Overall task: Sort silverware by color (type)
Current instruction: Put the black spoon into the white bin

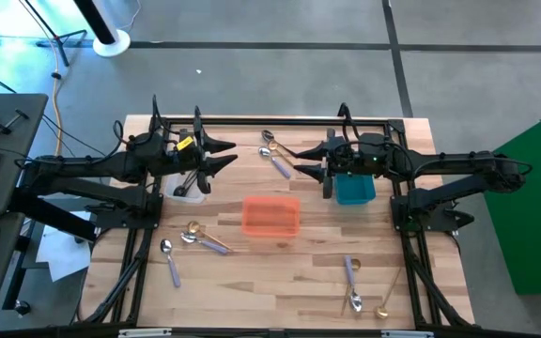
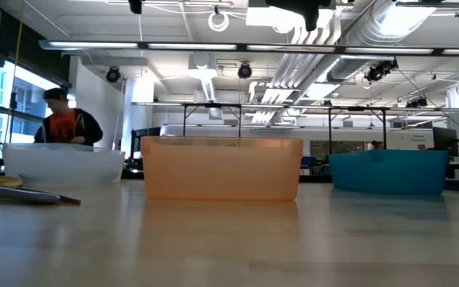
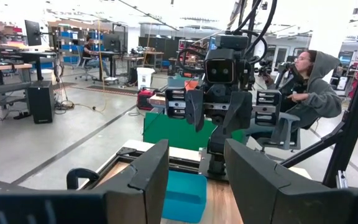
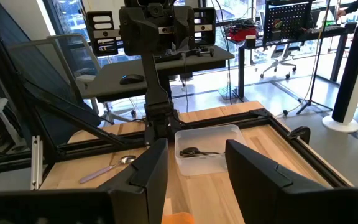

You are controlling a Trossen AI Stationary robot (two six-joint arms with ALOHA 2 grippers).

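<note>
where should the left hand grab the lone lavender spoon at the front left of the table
Take the lavender spoon across the middle of its handle, coming straight down from above. It lies flat on the wood with the bowl toward the far side and the handle pointing to the near edge, clear of the other spoons. The straight, narrow handle probably suits the left hand better than the rounded bowl.

Pale wood table (image 1: 280, 282) — clear bin (image 1: 188, 186), orange bin (image 1: 270, 217), teal bin (image 1: 354, 191), scattered spoons (image 1: 207, 239).

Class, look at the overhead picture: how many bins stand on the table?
3: a clear bin at the left, an orange bin in the middle, and a teal bin at the right. No others show.
</note>
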